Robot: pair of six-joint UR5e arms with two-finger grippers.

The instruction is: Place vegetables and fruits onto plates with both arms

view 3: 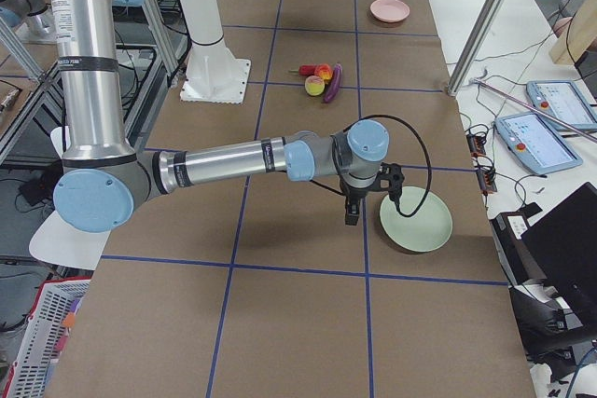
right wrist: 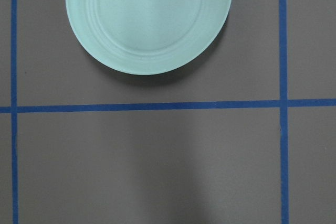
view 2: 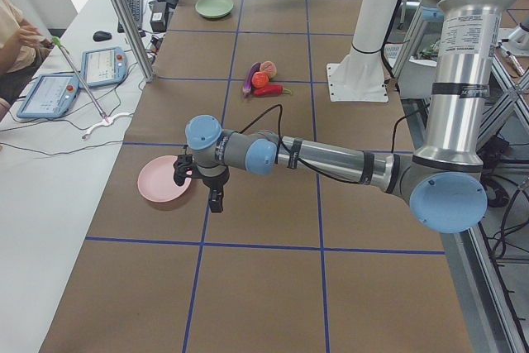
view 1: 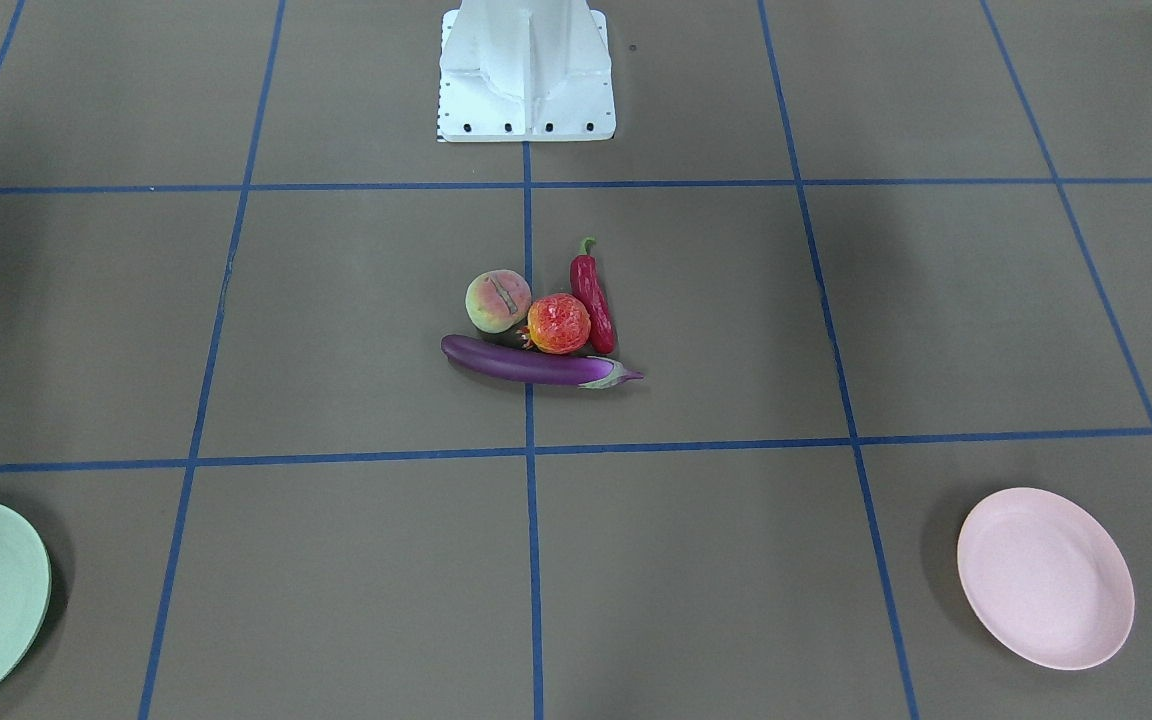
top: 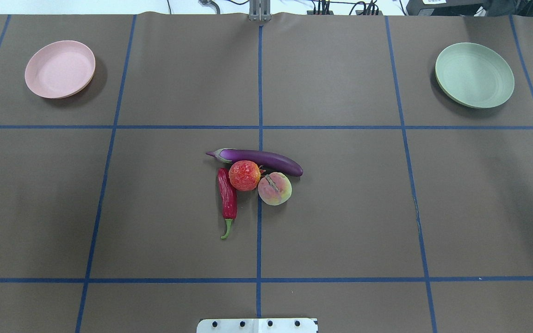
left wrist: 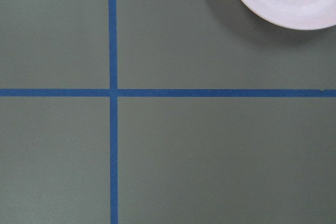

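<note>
Overhead exterior: glossy eggplant [top: 262, 159]; bumpy fruit [top: 244, 175]

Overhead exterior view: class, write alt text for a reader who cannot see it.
A purple eggplant, a bumpy red-orange fruit, a peach and a red chili pepper lie clustered at the centre of a brown table gridded with blue lines. An empty pink plate sits far left, an empty mint green plate far right.

A robotics lab — the brown tabletop [top: 340, 208] is gridded with blue tape [top: 259, 231], a white pedestal [view 1: 526, 70] is bolted to it, the tubular left arm [view 2: 331, 156] reaches over it, and at nine o'clock in the left-end view teach pendants [view 2: 48, 95] and cables [view 2: 50, 150] lie on a white side desk [view 2: 41, 221].
</note>
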